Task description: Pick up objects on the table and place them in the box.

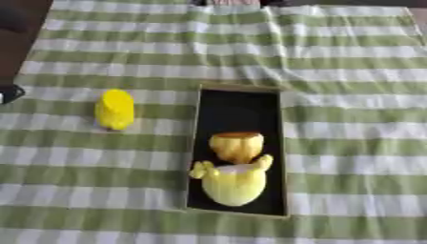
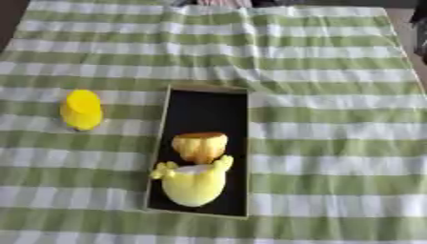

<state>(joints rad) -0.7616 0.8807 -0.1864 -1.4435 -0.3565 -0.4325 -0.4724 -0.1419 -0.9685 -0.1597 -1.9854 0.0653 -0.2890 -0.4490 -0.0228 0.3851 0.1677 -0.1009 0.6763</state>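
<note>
A shallow black box (image 1: pixel 280 143) with a tan rim lies lengthwise near the middle of the striped table. Inside it, toward the near end, rests a pale yellow rounded toy (image 1: pixel 233 183) with two small knobs at its top. Just beyond it in the box sits a smaller golden-yellow piece (image 1: pixel 237 145), touching the toy. Left of the box, apart from it, a bright yellow cylindrical object (image 1: pixel 114 109) stands on the cloth. The far half of the box holds nothing. Part of my left hand shows at the left edge of the left eye view.
A green-and-white striped cloth (image 2: pixel 333 119) covers the whole table, with some wrinkles at the far side. A small dark shape (image 1: pixel 8 93) sits at the left edge beyond the cloth; it is part of my left hand.
</note>
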